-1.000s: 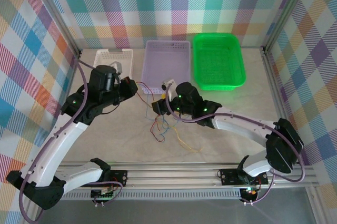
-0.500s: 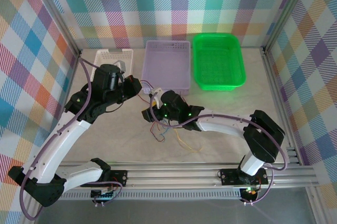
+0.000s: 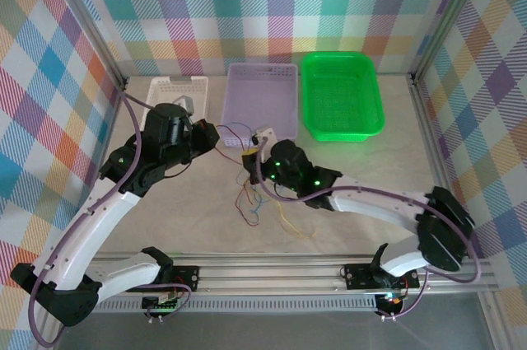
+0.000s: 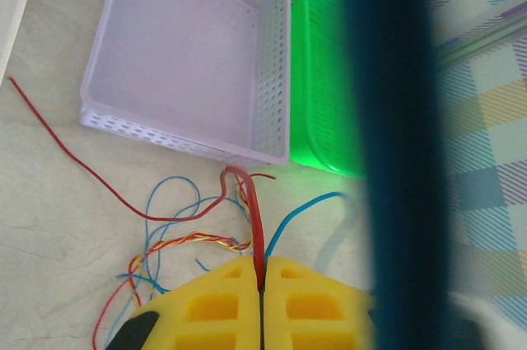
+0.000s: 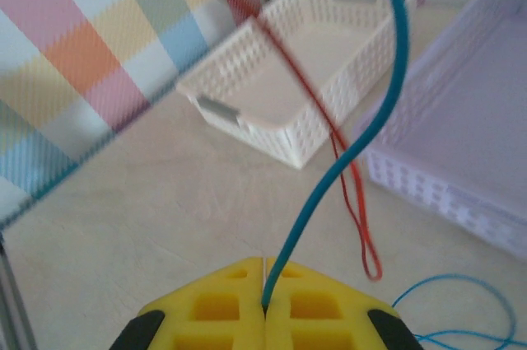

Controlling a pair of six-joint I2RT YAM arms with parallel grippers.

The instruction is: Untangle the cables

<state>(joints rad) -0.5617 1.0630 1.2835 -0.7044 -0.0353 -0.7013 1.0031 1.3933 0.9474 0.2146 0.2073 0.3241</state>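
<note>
- Left jaws are clamping a red cable (image 4: pixel 257 226), which is running ahead toward the purple basket (image 4: pixel 165 132).
- Right jaws are pinching a blue cable (image 5: pixel 363 134) arcing upward ahead.

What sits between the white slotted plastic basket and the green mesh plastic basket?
A lilac perforated plastic basket sits between them, as the top view shows.

Bright, even light; blurred foregrounds
</note>
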